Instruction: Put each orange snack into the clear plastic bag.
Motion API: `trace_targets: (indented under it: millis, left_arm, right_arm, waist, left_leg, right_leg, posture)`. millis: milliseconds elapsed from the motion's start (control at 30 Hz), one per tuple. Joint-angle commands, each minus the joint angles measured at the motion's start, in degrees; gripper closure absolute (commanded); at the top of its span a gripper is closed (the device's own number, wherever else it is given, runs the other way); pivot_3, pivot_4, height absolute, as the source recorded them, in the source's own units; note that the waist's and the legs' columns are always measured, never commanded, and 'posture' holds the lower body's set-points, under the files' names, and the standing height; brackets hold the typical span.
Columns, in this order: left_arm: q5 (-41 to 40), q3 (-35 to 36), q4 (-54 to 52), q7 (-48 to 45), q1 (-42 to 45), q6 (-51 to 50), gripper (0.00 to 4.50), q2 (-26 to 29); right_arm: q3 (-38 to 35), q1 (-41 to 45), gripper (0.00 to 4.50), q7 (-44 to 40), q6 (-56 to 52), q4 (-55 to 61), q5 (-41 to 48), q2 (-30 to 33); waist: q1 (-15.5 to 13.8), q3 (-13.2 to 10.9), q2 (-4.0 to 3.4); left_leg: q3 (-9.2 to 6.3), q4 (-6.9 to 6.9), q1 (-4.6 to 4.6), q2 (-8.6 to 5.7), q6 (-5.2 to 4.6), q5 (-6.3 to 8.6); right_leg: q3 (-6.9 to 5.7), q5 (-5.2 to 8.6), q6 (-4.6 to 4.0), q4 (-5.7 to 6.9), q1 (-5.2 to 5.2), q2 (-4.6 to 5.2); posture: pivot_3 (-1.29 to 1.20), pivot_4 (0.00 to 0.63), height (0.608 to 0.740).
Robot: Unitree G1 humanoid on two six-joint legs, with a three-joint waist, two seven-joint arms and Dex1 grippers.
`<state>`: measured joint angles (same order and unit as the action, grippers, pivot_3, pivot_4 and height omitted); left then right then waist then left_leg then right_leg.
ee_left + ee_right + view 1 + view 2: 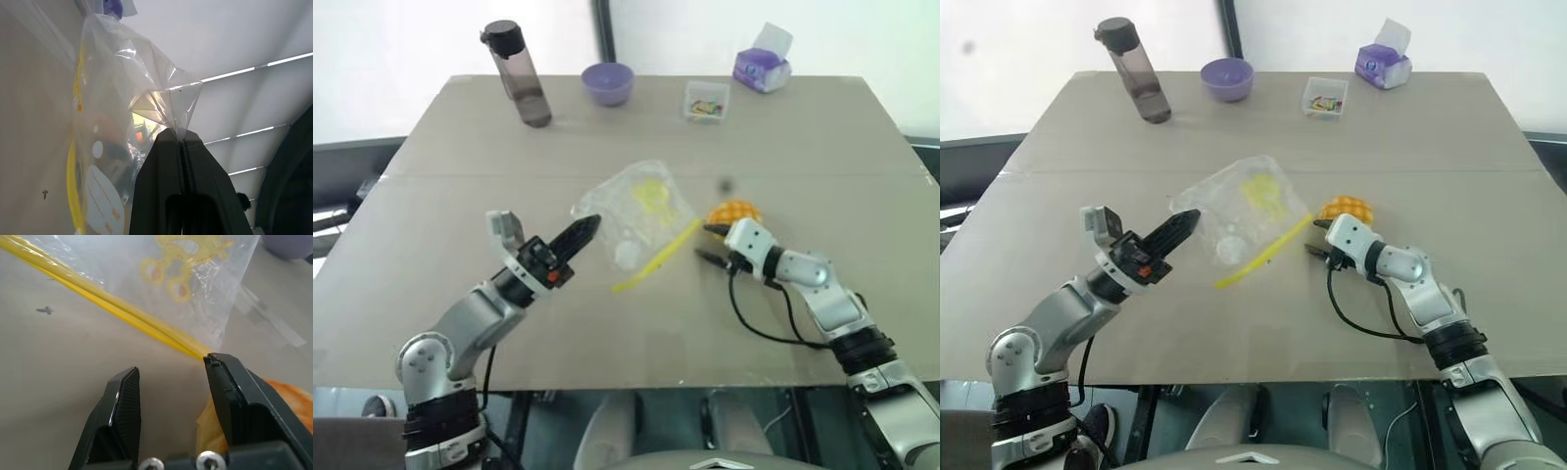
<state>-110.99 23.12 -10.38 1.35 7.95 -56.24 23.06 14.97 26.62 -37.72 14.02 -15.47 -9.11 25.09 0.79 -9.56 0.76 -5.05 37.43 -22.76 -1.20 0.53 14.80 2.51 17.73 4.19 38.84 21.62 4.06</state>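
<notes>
One orange snack lies on the surface, soft-looking, just beside my released right gripper. In the left wrist view, my left gripper pinches a corner of the flimsy, slippery clear plastic bag; I'd grasp the snack's sides.

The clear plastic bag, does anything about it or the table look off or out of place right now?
Nothing is spilled or damaged. The clear plastic bag is pinched at one corner by the shut left gripper, so it hangs crumpled, its yellow zip edge trailing on the table. The orange snack lies outside it, beside the open right gripper.
</notes>
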Motion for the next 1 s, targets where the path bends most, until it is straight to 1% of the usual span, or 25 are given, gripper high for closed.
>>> trace_targets:
  millis: [33, 267, 500, 667, 867, 1000]
  left_arm:
    - [-1.8, -1.8, -2.8, -0.1, -0.8, 1.3, 4.45, 1.2]
    - [-1.9, -4.3, -2.7, -0.5, -1.4, 3.2, 4.45, 2.3]
    - [-2.0, -5.3, -2.9, -1.0, -1.9, 4.2, 4.45, 3.6]
    - [-1.9, -5.6, -3.0, -1.5, -2.3, 4.1, 4.45, 4.8]
    - [-1.9, -5.8, -2.6, -2.0, -2.5, 4.3, 4.45, 5.6]
    - [-1.8, -6.2, -2.8, -2.1, -2.9, 4.2, 4.45, 5.8]
  right_arm:
    - [0.0, 2.2, 2.13, 2.9, 2.7, 0.2, -1.4, -1.6]
    - [3.0, 2.7, 2.13, 2.8, 4.9, 0.1, -2.6, -5.6]
    - [1.5, 6.6, 2.13, 10.6, 7.3, -6.4, -5.6, -8.2]
    - [4.3, 8.5, 2.13, 15.6, 11.4, -13.2, -12.2, -6.2]
    - [5.7, 11.3, 2.13, 22.3, 15.4, -19.1, -17.3, -6.4]
    - [5.8, 12.5, 2.13, 25.0, 17.7, -21.2, -17.6, -7.4]
  waist:
    - [0.1, 0.0, 0.00]
    - [0.4, 0.0, 0.00]
    - [0.3, 0.0, 0.00]
    - [0.4, 0.0, 0.00]
    - [1.1, 0.0, 0.00]
    - [1.6, 0.0, 0.00]
  left_leg:
    - [0.02, 0.00, 0.00, -0.02, 0.00, 0.00]
    - [0.02, -0.02, 0.01, -0.05, 0.02, -0.01]
    - [0.00, 0.01, 0.01, -0.09, 0.03, -0.02]
    - [0.03, -0.01, 0.01, -0.11, 0.04, -0.03]
    - [0.03, 0.00, 0.02, -0.12, 0.04, -0.03]
    - [0.03, 0.00, 0.02, -0.12, 0.04, -0.04]
  right_leg:
    - [0.01, 0.00, 0.00, 0.00, 0.00, 0.00]
    - [0.01, 0.00, 0.00, 0.01, 0.02, -0.05]
    - [0.00, 0.00, 0.00, 0.03, 0.01, -0.04]
    - [0.01, 0.00, -0.01, 0.02, 0.02, -0.05]
    - [0.01, 0.00, -0.01, 0.05, 0.01, -0.05]
    - [0.02, 0.00, -0.01, 0.05, 0.01, -0.06]
  posture:
    - [0.00, 0.150, 0.740]
    - [0.00, 0.150, 0.740]
    - [0.00, 0.150, 0.740]
    - [0.00, 0.150, 0.740]
    - [0.00, 0.150, 0.740]
    - [0.00, 0.150, 0.740]
